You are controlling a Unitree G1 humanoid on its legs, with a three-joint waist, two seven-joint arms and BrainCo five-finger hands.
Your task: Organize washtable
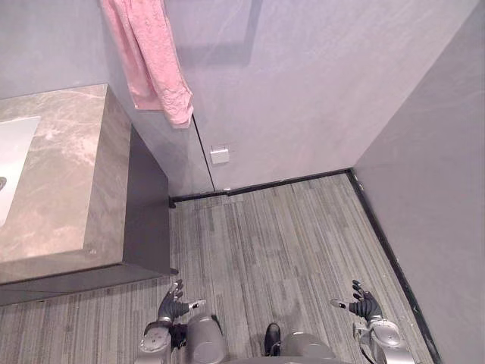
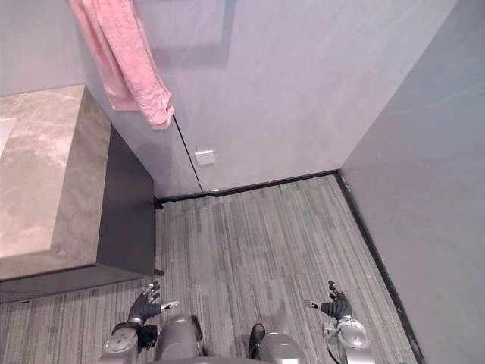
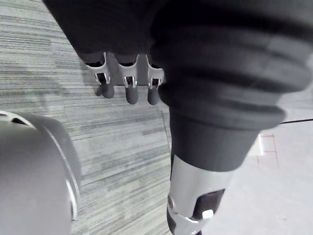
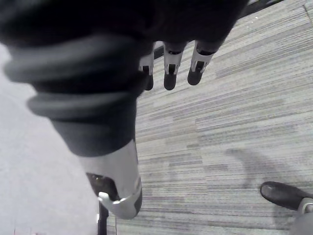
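A marble-topped washtable (image 1: 68,182) with a dark cabinet under it stands at the left; the corner of a white sink (image 1: 11,155) is set into its top. A pink towel (image 1: 148,57) hangs on the wall above the table's far end. My left hand (image 1: 173,303) hangs low at my side over the floor, fingers relaxed and holding nothing. My right hand (image 1: 362,305) hangs low at the right, open and holding nothing too. In each wrist view the fingers (image 3: 128,85) (image 4: 168,68) point out over striped floor.
Grey walls meet in a corner ahead and to the right, with a dark skirting (image 1: 265,184) along their foot. A small white box (image 1: 220,155) sits low on the far wall. Striped grey floor (image 1: 280,243) stretches between the cabinet and the right wall.
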